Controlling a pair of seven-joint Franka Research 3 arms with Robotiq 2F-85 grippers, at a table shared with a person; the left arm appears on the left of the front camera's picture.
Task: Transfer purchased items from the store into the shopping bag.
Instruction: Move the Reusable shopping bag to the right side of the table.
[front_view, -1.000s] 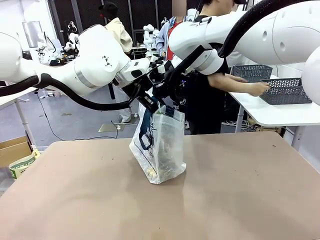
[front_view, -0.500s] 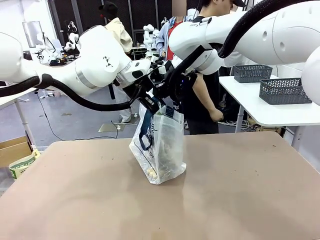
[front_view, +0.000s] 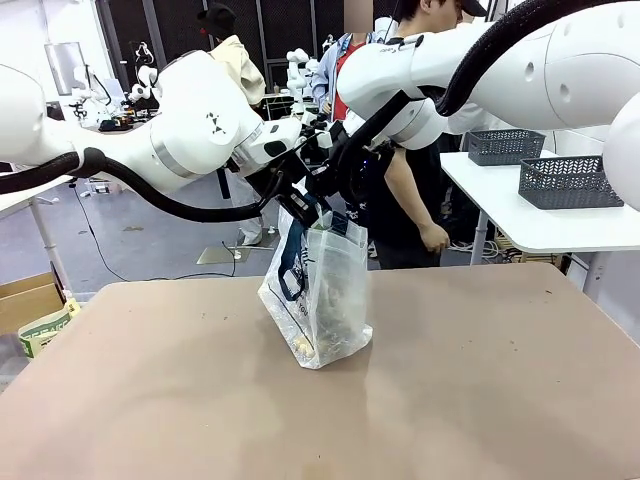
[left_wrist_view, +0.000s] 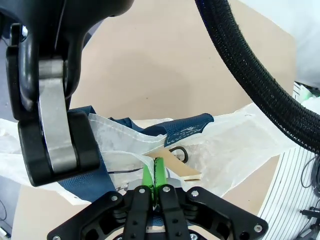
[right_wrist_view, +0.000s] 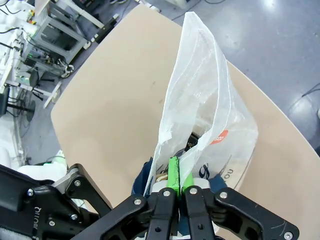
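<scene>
The shopping bag (front_view: 322, 290), whitish translucent plastic with navy handles, stands upright mid-table with its top held up by both grippers. My left gripper (front_view: 300, 207) is shut on the bag's rim from the left, and its green pads (left_wrist_view: 148, 172) pinch the plastic beside a navy handle (left_wrist_view: 186, 125). From the right, my right gripper (front_view: 340, 205) is shut on the opposite rim, pads (right_wrist_view: 173, 175) pressed together on the film. Purchased items lie inside: a tan piece (left_wrist_view: 176, 163) shows through. The store, a dark grey basket (front_view: 570, 182), sits on the white side table.
A person (front_view: 410, 190) stands behind the table's far edge, one hand hanging down. A second grey basket (front_view: 505, 146) is on the side table (front_view: 560, 228) at the right. A cardboard box (front_view: 28, 300) is on the floor at the left.
The person has let go of the grey basket on the side table, drawn the arm back and turned toward the table. Both arms and the bag have stayed still.
</scene>
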